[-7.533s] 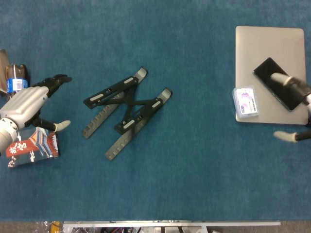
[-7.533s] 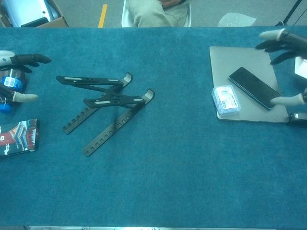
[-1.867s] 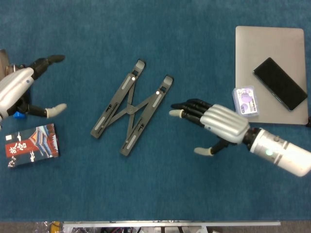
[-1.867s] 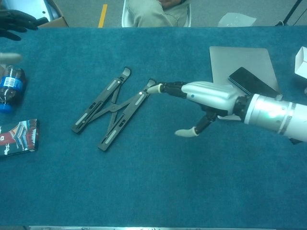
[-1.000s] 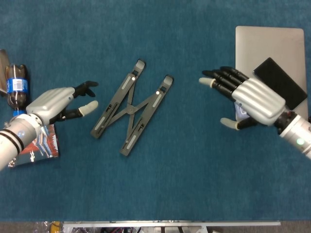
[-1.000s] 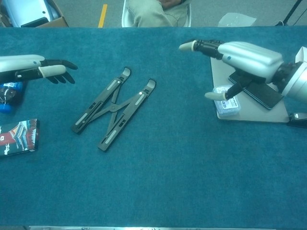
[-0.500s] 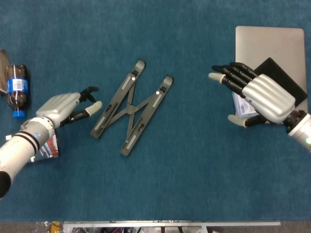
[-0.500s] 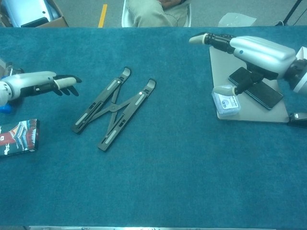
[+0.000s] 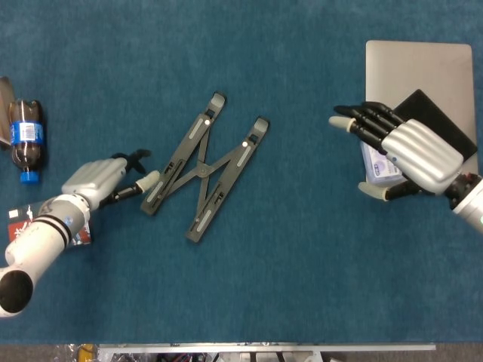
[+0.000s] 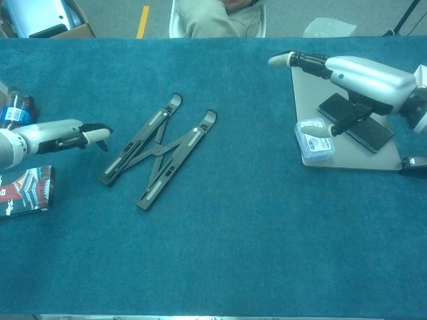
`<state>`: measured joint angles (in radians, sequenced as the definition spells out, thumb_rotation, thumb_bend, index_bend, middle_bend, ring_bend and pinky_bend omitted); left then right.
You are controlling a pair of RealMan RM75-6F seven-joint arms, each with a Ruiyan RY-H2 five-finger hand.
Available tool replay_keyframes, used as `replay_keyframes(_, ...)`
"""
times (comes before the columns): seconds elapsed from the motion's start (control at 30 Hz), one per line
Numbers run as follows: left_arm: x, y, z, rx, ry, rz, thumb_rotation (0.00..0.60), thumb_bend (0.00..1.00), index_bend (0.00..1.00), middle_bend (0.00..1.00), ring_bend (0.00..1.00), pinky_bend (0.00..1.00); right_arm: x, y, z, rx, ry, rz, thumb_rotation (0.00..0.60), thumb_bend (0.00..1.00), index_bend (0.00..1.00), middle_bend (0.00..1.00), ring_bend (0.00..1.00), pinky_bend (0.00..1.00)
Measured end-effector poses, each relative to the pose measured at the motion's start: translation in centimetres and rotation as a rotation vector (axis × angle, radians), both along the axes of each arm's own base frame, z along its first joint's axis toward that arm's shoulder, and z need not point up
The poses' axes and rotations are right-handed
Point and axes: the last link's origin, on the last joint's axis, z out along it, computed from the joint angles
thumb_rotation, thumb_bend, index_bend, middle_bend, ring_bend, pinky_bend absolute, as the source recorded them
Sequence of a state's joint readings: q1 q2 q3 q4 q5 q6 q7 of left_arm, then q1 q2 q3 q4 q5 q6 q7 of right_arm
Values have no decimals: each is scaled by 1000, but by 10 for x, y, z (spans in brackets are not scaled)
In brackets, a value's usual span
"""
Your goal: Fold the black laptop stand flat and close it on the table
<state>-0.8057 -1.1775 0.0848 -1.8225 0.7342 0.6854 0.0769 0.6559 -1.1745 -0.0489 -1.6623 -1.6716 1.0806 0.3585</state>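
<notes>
1. Fingers, head view: left hand (image 9: 102, 181) has its fingers (image 9: 148, 180) stretched toward the stand's near-left end, thumb apart, gripping nothing; tip looks just beside or barely touching the rail, can't tell which. Right hand (image 9: 411, 154) is spread, holding nothing, hovering over the laptop (image 9: 423, 68) edge, well apart from the stand.
2. Head view, task state: laptop stand (image 9: 202, 167) lies mid-table (image 9: 249, 286) on the blue cloth, legs dropped flat, but the two rails are splayed in an X. My read: flattening is done, closing the rails together is left.
3. Head view, writing: bottle (image 9: 24, 142) has a blue label, text too small. Red packet (image 9: 75, 226) is mostly hidden by the left arm. Small card box (image 9: 373, 167) print is unreadable. Phone (image 9: 438, 121) screen is dark.
4. Chest view: same picture. Left hand (image 10: 70, 138) is low at the table, fingers extended, close to the stand (image 10: 159, 148) but I can't confirm contact. Right hand (image 10: 360, 77) is open above the laptop (image 10: 313, 80).
5. Chest view, writing: red packet (image 10: 25, 190) shows white characters, not legible. No brand visible on the stand.
</notes>
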Motion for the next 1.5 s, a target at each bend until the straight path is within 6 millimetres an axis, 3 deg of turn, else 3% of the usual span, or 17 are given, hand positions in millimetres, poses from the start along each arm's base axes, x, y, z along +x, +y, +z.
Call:
replay_keyframes(1.1, 36, -51, -18, -211, -115, 27, 0, 252, 0, 195, 49, 156, -12, 0, 3, 16, -8, -28, 600, 226, 0, 0, 0, 0)
replay_keyframes(1.37, 35, -43, -13, -160, -121, 11, 0, 253, 0, 175, 41, 156, -6, -1, -10, 32, 23, 21, 600, 222, 0, 0, 0, 0)
replay_keyframes(1.5, 31, -39, -8, -132, -125, 25, 0, 252, 0, 165, 34, 153, 1, -3, -21, 26, 67, 86, 600, 148, 0, 0, 0, 0)
